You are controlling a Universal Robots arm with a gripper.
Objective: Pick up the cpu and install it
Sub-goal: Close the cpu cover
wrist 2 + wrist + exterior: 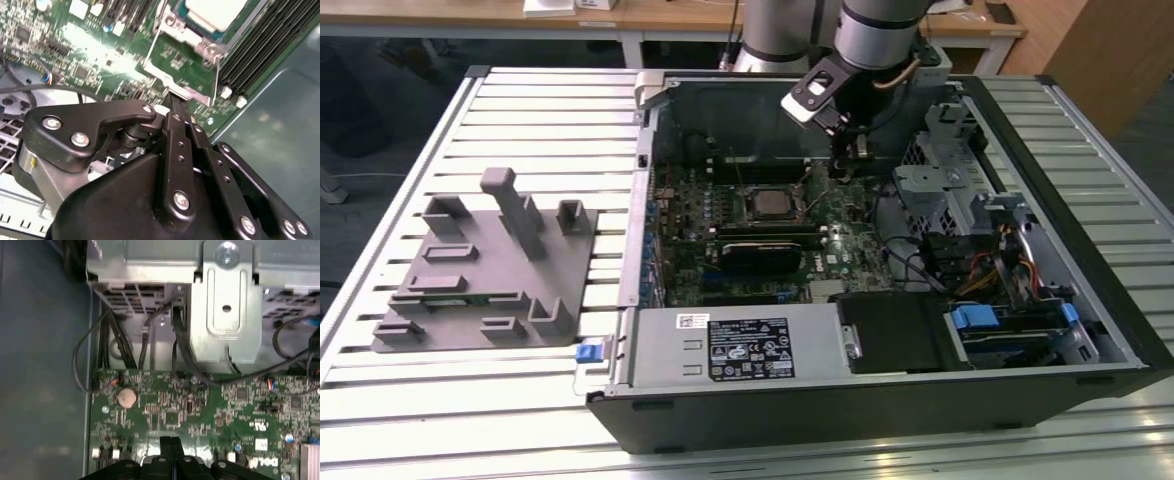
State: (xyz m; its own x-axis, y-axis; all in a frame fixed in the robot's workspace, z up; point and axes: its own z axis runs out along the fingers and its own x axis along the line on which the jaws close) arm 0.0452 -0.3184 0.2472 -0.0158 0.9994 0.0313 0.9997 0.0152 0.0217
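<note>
Black bolted metal fingers (176, 135) of the gripper (845, 168) are pressed flat against each other, with nothing visible between them. In the second wrist view their tips hang close over the board, just beside one corner of the socket frame.

Under them lies the green motherboard (200, 405), matt and crowded with tiny solder-bright parts, a round silver coin battery (126, 397) among them. Just past the tips stands the bright stamped-steel socket frame (200, 47). Inside it sits the cpu (215, 11), a small flat square chip with a smooth, pale silvery lid. In the exterior view the chip lies mid-board, on the exterior view's left of the gripper and apart from it. It looks seated rather than carried; whether the frame is latched I cannot tell.

I judge the chip light, thin and stiff, slick on top and delicate underneath. Opposite side edges, kept level, would be the safe hold, never the faces.

Beside the socket run black ribbed memory slots (260, 45), then the dull blue-grey painted steel case wall (280, 110). Farther off are a folded silver sheet-metal drive cage (225, 315) and black rubbery cables (107, 340). Outside the case, a grey blocky plastic fixture (480, 270) rests on the pale slatted metal table (400, 150).
</note>
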